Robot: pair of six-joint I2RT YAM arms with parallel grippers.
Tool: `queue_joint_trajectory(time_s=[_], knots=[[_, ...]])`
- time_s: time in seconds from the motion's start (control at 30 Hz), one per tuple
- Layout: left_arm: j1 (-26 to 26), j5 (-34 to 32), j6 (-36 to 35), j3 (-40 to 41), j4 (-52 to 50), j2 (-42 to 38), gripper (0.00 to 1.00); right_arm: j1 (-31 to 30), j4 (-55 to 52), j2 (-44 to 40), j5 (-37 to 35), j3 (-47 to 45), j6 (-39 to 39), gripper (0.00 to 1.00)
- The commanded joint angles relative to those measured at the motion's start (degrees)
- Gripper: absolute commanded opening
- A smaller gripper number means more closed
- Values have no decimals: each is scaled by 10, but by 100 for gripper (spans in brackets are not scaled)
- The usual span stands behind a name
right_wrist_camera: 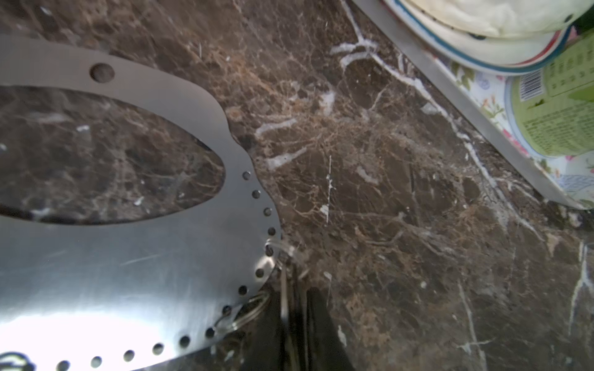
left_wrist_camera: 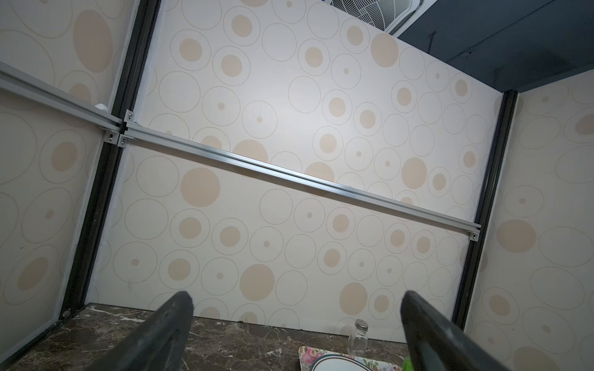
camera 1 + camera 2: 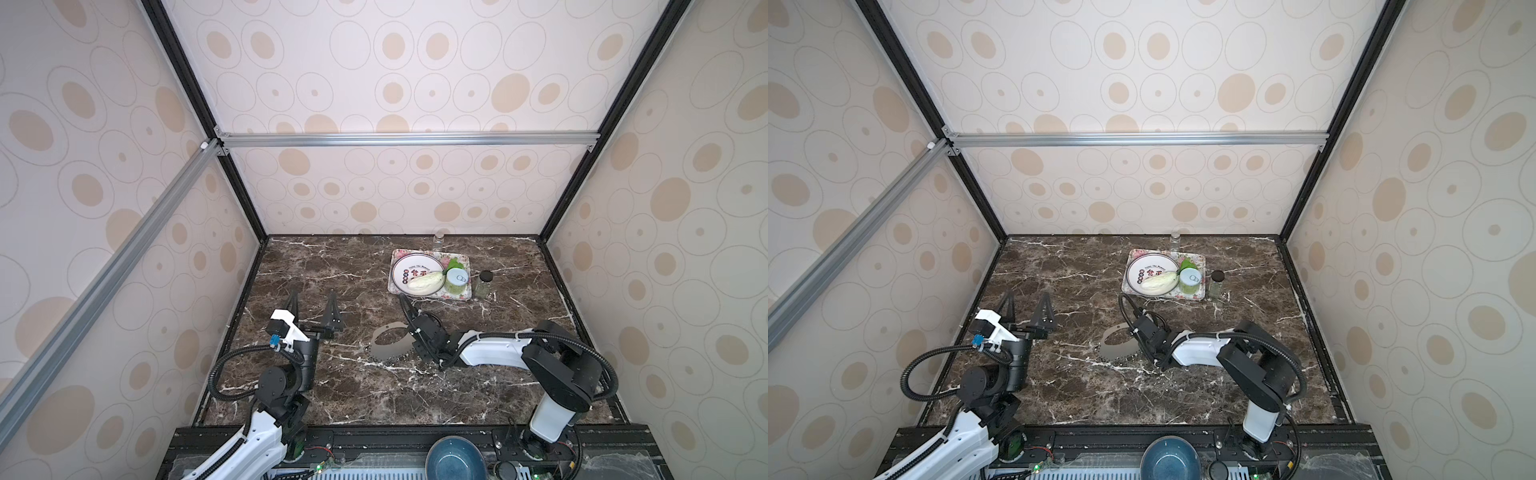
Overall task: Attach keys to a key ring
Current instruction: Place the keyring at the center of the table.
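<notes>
beside key ring (image 1: pixel 128 263) rim | right gripper (image 1: pixel 294 298): nearly closed; left gripper (image 2: pixel 297 298): wide | can (image 1: pixel 556 109) label: unreadable

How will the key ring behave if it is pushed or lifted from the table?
The key ring looks like thin brushed metal, so it is probably stiff and light. It lies flat on the smooth marble table, so a push would likely slide it, and its edge may be hard to grasp.

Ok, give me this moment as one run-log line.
left pincer: open, raised, empty | right pincer: at key ring rim, grip unclear | key ring: lying flat, wire loop at rim hole
</notes>
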State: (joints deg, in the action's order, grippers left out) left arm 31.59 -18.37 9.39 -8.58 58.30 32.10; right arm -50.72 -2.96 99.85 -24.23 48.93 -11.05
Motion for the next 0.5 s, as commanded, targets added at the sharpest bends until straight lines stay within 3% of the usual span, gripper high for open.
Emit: queue_joint_trajectory(time_s=[0.0,0.17,0.47], knots=[[-5,0,9,-3,25,2,100,11,-23,11,11,18,10,20],[-5,2,11,-3,25,3,100,27,-34,2,12,17,16,27],[-6,3,10,-3,30,10,100,41,-41,-79,6,-24,11,28]])
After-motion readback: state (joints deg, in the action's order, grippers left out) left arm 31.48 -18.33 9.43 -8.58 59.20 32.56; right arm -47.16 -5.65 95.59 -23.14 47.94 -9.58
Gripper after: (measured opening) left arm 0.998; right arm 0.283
